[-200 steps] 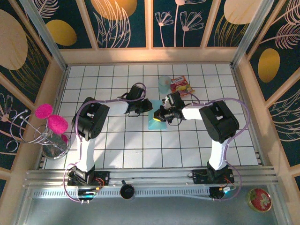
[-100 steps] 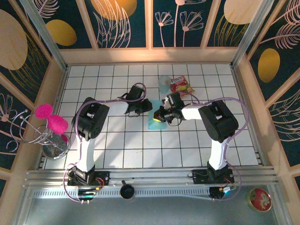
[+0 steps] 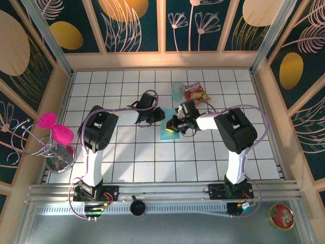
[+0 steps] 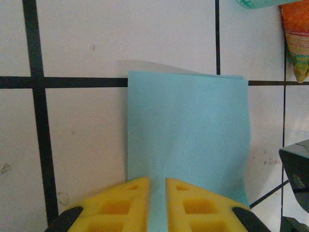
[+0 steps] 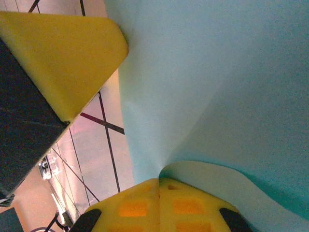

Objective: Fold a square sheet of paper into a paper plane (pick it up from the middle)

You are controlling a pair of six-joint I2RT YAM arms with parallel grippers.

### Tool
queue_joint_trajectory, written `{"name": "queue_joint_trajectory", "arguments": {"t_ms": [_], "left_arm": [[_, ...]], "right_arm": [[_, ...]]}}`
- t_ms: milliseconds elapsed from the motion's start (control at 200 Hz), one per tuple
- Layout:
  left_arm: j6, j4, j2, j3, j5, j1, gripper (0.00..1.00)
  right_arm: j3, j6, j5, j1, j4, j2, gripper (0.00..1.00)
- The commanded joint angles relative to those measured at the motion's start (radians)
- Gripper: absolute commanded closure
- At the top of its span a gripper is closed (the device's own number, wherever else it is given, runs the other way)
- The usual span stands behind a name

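Paper (image 3: pixel 168 131) sits mid-bench (image 3: pixel 127 162), folded into a narrow teal rectangle, lying between the two hands. Left wrist view: paper (image 4: pixel 188 145) lies flat on the white tiles, straight side edges, a second layer just peeking out along the far edge. Left hand (image 4: pixel 157 203) is at the paper's near edge, yellow fingers (image 4: pixel 193 205) almost together with a slim gap and teal showing in the gap; cannot tell whether it pinches the sheet or only sits on it. Top view puts the left hand (image 3: pixel 154 118) just left of the paper and the right hand (image 3: pixel 175 125) on its right side, the two hands close together. Right wrist view: right hand (image 5: pixel 159 195) is fully closed, pads pressed flush, nipping the paper (image 5: pixel 217 87); creases fan out from the fingertips and a pale flap curls up beside them, so that part is lifted off the tiles. One left finger (image 5: pixel 58 63) shows there too, touching the paper's edge. Cup (image 3: pixel 177 90) and snack packet (image 3: pixel 196 93) sit just beside each other, farther back on the bench, apart from the paper; from the left wrist the packet (image 4: pixel 295 43) is beyond the paper's far right corner, not touching it.
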Motion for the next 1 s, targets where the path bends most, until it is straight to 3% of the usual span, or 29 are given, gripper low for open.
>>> {"name": "queue_joint_trajectory", "arguments": {"t_ms": [0, 646, 991], "left_arm": [[-0.009, -0.036, -0.002, -0.030, 0.006, 0.002, 0.83], [-0.018, -0.033, -0.073, -0.034, -0.019, 0.000, 0.80], [-0.087, 0.028, -0.196, -0.127, -0.099, 0.024, 0.75]], "right_arm": [[0.031, -0.007, -0.008, 0.009, 0.019, 0.020, 0.99], [0.025, -0.012, 0.036, 0.009, -0.037, 0.037, 0.96], [0.034, -0.008, 0.048, 0.009, -0.059, 0.040, 0.76]]}}
